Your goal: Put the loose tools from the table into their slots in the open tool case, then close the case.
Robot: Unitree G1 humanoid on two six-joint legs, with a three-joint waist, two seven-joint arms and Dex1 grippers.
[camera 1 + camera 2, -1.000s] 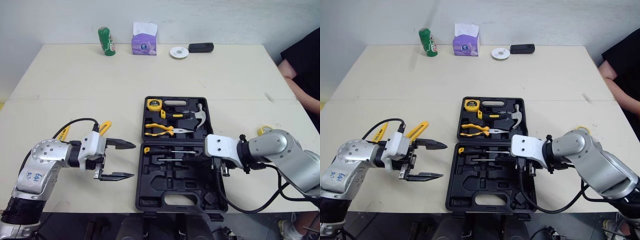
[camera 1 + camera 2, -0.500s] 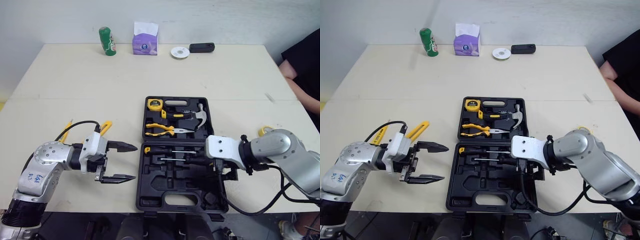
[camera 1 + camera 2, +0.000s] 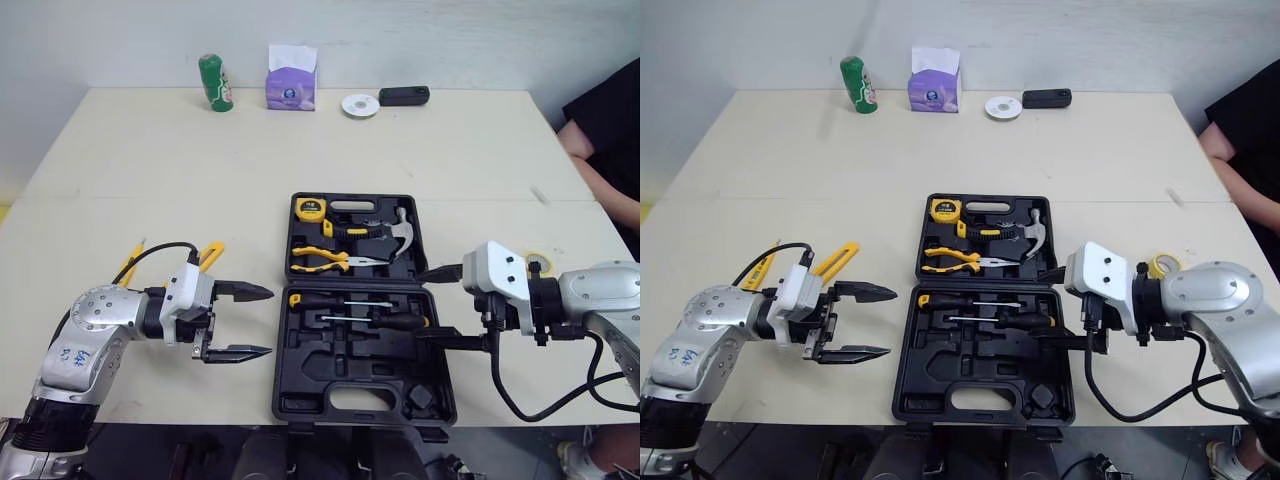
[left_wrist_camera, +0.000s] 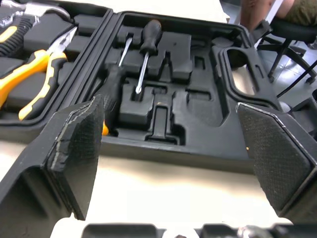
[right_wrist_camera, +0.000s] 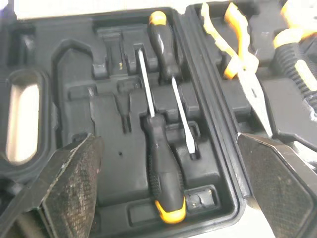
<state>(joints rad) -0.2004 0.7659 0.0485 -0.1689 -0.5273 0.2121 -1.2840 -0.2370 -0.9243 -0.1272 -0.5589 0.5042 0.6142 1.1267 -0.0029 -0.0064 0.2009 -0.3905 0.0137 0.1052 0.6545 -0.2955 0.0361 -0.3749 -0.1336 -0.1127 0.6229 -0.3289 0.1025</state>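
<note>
Case (image 3: 320, 355): lying open on the surface (image 3: 200, 170) between the two arms, with the near half right under the fingertips of the right tool (image 3: 422, 304). Just now pulling that right tool back out toward its own side, after hovering low over the screwdriver slots half a second ago. Now hanging with fingers spread wide and carrying nothing. Leaving behind a second screwdriver (image 3: 398, 322), sitting in its slot just beyond the lower finger, head-to-tail beside the first screwdriver (image 3: 310, 299). Looking seated from the right wrist view, though not managing to tell whether fully clicked in. Meaning, probably, one more item ticked off and the right side being free for the next pick.

Over at the left tool (image 3: 268, 321): hovering just off the case's left edge, also gaping wide and empty, barely shifting over the last second.

Still waiting on the surface: yellow handles (image 3: 836, 260) just behind the left tool, and a yellow ring (image 3: 1160, 265) (tape roll maybe?) just behind the right arm. So not closing the lid yet, guessing. Likely going for those leftovers first, with empty slots remaining in the near half.
</note>
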